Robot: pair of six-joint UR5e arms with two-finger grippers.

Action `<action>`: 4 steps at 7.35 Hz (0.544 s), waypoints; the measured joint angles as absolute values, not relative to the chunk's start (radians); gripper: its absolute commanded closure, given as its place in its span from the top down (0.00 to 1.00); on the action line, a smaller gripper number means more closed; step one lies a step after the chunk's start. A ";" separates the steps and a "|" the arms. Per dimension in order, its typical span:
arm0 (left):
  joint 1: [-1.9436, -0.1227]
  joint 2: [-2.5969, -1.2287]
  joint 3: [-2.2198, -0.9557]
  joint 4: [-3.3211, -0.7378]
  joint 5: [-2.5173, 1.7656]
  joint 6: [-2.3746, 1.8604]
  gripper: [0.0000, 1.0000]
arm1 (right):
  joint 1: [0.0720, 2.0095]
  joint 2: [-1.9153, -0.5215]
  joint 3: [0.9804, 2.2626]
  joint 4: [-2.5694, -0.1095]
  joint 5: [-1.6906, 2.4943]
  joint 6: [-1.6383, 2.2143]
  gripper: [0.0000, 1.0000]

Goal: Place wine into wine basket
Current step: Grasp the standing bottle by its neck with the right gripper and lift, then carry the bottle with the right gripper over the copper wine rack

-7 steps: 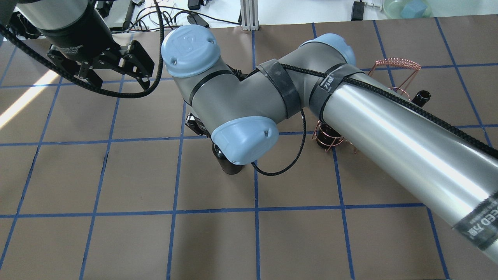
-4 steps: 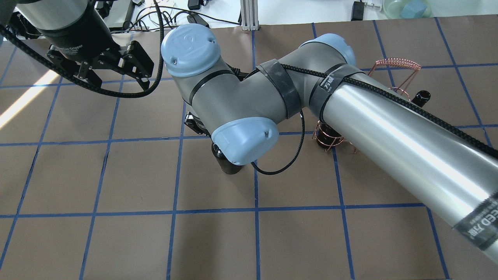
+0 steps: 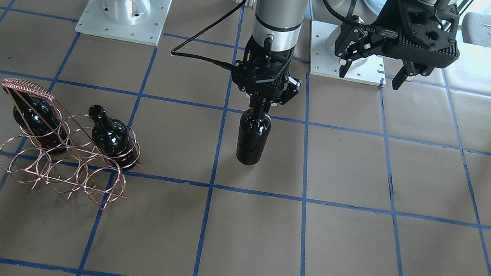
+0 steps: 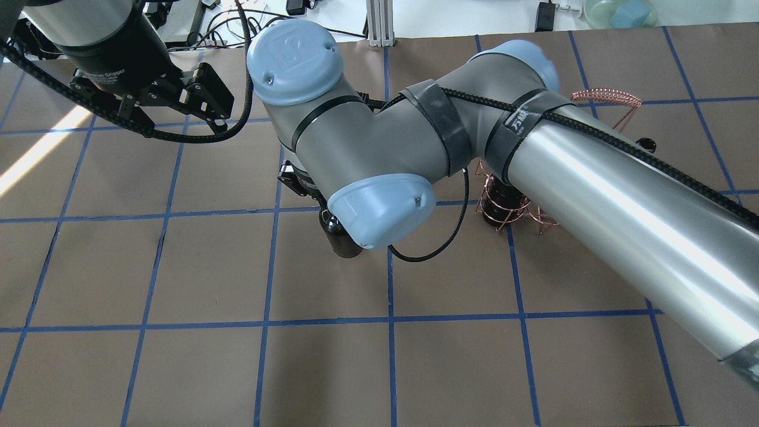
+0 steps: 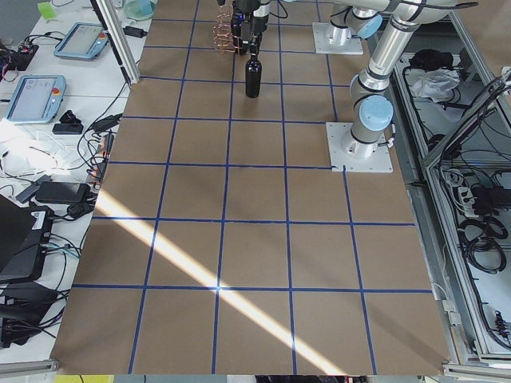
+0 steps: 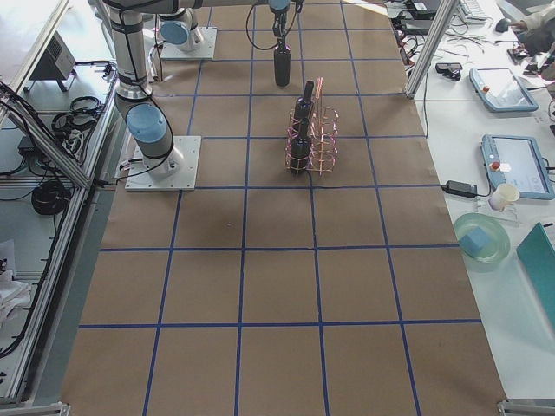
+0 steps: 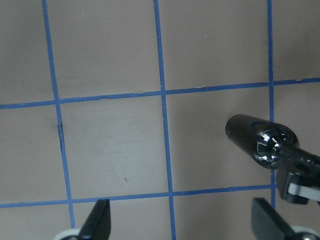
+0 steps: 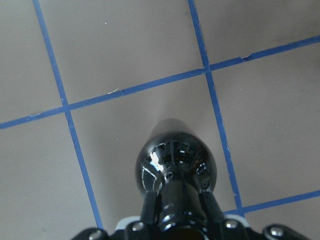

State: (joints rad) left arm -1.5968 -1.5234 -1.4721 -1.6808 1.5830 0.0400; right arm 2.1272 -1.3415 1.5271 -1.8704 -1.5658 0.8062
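Observation:
My right gripper (image 3: 259,102) is shut on the neck of a near-black wine bottle (image 3: 252,139). It holds the bottle upright near the table's middle, at or just above the paper. The right wrist view shows the fingers (image 8: 150,206) clamped on the neck over the bottle's shoulder (image 8: 176,160). In the overhead view only the bottle's lower body (image 4: 343,242) shows under the wrist. The copper wire wine basket (image 3: 61,164) stands well off to my right, with two bottles (image 3: 36,119) (image 3: 110,136) in its upper rings. My left gripper (image 3: 372,71) is open and empty, raised near its base.
The table is brown paper with a blue tape grid (image 3: 304,198). The right arm's forearm (image 4: 622,201) hides much of the basket (image 4: 509,204) in the overhead view. Both arm base plates (image 3: 122,17) sit at the robot's edge. The held bottle also shows in the left wrist view (image 7: 260,140).
The right arm has risen towards the overhead camera, and the bottle in its gripper has shifted slightly left and away. The left arm has barely moved.

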 measured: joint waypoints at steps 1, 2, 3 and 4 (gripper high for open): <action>-1.597 -1.522 -1.472 -1.683 1.584 0.040 1.00 | 2.097 -1.406 1.525 -1.818 -1.566 0.763 0.00; -1.597 -1.519 -1.473 -1.685 1.584 0.040 1.00 | 2.045 -1.475 1.524 -1.740 -1.566 0.695 0.00; -1.597 -1.517 -1.474 -1.687 1.584 0.040 1.00 | 1.970 -1.542 1.522 -1.654 -1.561 0.607 0.00; -1.597 -1.516 -1.475 -1.688 1.585 0.040 1.00 | 1.889 -1.601 1.520 -1.581 -1.557 0.500 0.00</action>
